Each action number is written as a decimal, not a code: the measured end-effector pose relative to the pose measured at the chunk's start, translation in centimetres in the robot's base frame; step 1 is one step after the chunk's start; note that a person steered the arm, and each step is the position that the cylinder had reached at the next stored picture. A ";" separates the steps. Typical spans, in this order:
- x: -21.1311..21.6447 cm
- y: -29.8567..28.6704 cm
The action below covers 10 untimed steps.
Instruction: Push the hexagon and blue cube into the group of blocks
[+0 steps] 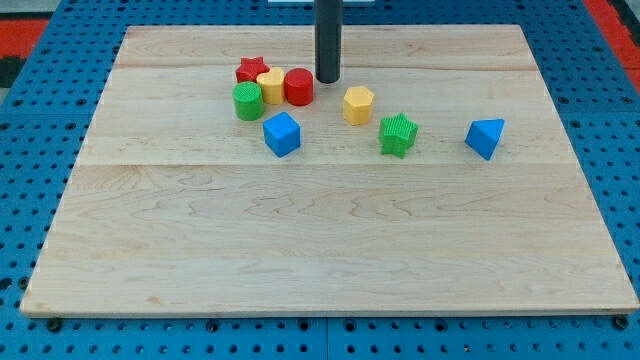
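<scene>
A yellow hexagon point(358, 104) lies near the board's top middle. A blue cube point(282, 134) lies below and left of it. The group sits at the upper left: a red star point(252, 70), a small yellow block point(271, 86), a red cylinder point(298, 87) and a green cylinder point(248, 101), packed together. My tip point(328, 79) stands just right of the red cylinder, up and left of the yellow hexagon, touching neither that I can tell.
A green star point(398, 134) lies right of the hexagon and a blue triangular block point(485, 137) lies further right. The wooden board point(320, 240) rests on a blue pegboard surface.
</scene>
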<state>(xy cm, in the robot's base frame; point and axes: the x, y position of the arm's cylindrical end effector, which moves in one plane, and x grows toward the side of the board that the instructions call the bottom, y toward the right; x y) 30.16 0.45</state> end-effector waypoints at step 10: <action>7.8 2.9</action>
<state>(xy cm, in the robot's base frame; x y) 37.96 3.38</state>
